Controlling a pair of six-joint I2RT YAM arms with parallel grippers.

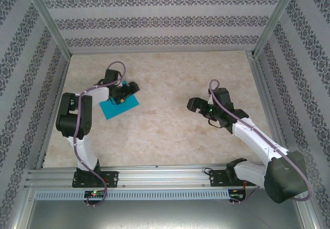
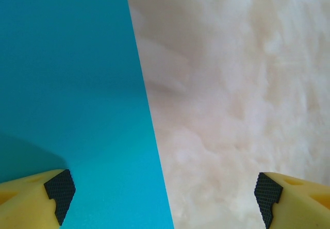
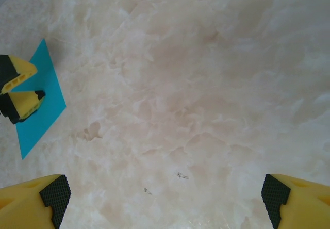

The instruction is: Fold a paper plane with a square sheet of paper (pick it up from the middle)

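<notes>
Teal-blue square sheet of paper (image 1: 119, 107) lying flat on the left of the cream, marble-veined table (image 1: 170, 131), beneath the left gripper (image 1: 125, 91). Left wrist view: its fingers stand spread wide, one black ribbed pad over the sheet, the other over bare table past the sheet's straight edge. Right wrist view: right gripper (image 3: 165, 195), equally spread, well apart from the sheet. Walls (image 1: 154, 22) carry ornamental bands.

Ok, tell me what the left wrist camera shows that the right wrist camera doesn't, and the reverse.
Left wrist: a close look at one straight edge of the square sheet of paper, running between the open fingertips of the left claw. Right wrist: the sheet from afar with the left claw over it, the open right claw, and dark specks on the table. Both: teal paper on pale marbled table.
</notes>
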